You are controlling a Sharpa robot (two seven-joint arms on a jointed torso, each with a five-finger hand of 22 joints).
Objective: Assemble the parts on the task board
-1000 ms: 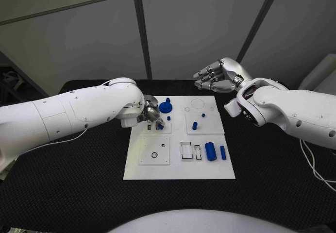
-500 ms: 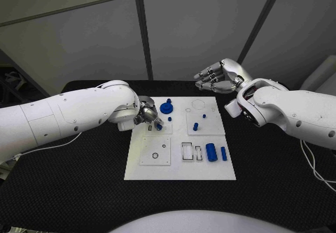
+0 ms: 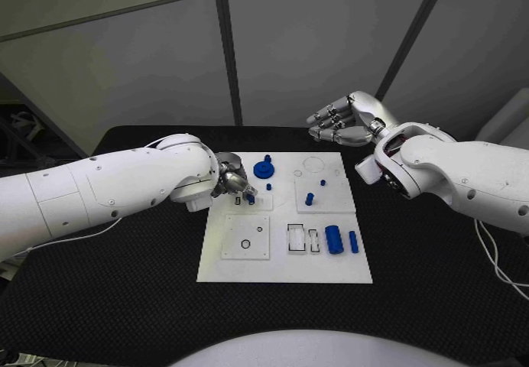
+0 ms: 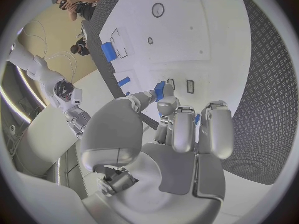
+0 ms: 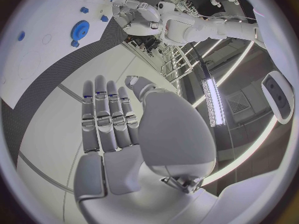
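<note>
The black table (image 3: 121, 298) carries the white task board (image 3: 284, 267) at its middle, lying flat and square to the robot, presumably so both arms can reach it. The left arm (image 3: 99, 191) comes in low over the board's far-left corner region, and the left hand (image 3: 234, 182) is bent down over the upper-left square plate (image 3: 256, 200). Its fingertips (image 4: 163, 102) pinch a small blue peg (image 4: 160, 89), held upright just above or at that plate, apparently so that it can be set into a hole there; whether it has seated cannot be told. The right hand (image 3: 344, 121) is raised beyond the board's far edge, fingers apart and holding nothing, judged to be parked clear of the work. Of the loose parts, the blue gear (image 3: 264, 169) sits near the board's far edge beside the left hand. The blue cylinder (image 3: 331, 240) and a slimmer blue bar (image 3: 353, 241) lie side by side at the right, next to two rectangular slots (image 3: 294, 237), still unassembled. Two short blue pegs (image 3: 309, 199) stand in the upper-right plate.
</note>
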